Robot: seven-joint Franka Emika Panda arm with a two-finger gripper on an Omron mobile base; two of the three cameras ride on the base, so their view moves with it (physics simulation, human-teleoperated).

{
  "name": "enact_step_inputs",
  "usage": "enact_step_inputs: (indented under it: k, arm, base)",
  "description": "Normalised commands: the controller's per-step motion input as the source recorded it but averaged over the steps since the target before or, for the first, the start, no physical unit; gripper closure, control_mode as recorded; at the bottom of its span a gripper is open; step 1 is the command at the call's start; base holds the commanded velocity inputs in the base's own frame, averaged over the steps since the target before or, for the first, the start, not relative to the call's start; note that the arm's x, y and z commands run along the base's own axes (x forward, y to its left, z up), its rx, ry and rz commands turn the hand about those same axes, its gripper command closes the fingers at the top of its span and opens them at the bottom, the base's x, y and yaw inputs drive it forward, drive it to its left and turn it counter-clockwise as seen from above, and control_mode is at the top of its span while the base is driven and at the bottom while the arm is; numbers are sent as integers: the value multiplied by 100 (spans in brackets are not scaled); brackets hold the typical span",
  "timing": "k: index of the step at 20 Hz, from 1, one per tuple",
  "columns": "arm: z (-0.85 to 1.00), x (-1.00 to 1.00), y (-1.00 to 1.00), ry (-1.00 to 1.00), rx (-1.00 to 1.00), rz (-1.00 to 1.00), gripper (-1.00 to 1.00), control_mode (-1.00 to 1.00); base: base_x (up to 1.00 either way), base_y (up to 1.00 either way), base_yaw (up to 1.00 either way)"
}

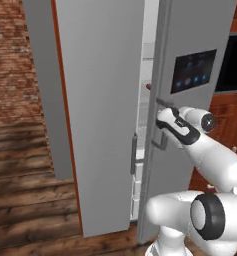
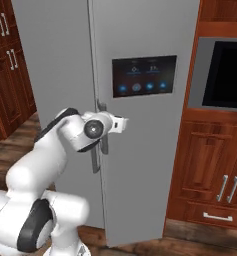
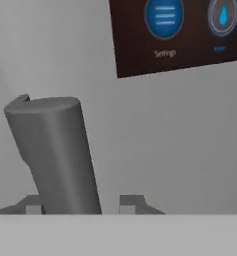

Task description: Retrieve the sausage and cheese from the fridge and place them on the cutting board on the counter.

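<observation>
Fridge [image 1: 195, 40]: tall, plain grey, two doors; left door shut, right door pulled slightly ajar.
Right door [image 1: 97, 110]: standing ajar, a narrow slice of white interior [image 1: 149, 60] visible between the two doors in the left base view.
Inside the gap: small reddish spot [image 1: 148, 86] at the inner edge of the opening, too small to identify.
Control panel [image 2: 144, 75]: dark screen with blue round icons, set in the upper part of the right door; seen close in the hand view [image 3: 180, 35] with a "Settings" label.
Handle [image 3: 55, 155]: grey vertical bar on the right door, below and left of the panel; top end rising between the finger tips in the hand view.
End effector [image 3: 80, 205]: at the right door's bar handle, fingers [image 3: 132, 202] parted, one on each side of the bar, released rather than clamped so far as the hand view shows; actual contact with the bar cannot be told.
Arm [image 2: 45, 155]: white, dark joints, bent at the elbow and reaching forward to the door's left edge.
Surroundings: reddish-brown wooden cabinets [image 2: 215, 170] with metal pulls right of the fridge, dark built-in oven window [image 2: 227, 75] above them, brick wall [image 1: 10, 60] and plank floor [image 1: 25, 200] to the left.
</observation>
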Motion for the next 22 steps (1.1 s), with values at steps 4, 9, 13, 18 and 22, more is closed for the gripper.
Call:
enact_step_inputs:
  k: [4, 9, 13, 18, 22]
  arm:
    - [18, -88, -100, 20, -31, 0, 100, -100]
    - [17, -83, -100, 21, -32, 0, 100, -100]
    - [10, -73, -100, 22, -30, 0, 100, -100]
    - [0, -57, -94, 7, -8, 6, 100, -100]
    - [-10, -13, -40, 0, 6, 5, -100, -100]
  base:
    - [0, 0, 0]
    - [0, 0, 0]
    - [0, 0, 0]
    - [0, 0, 0]
    - [0, 0, 0]
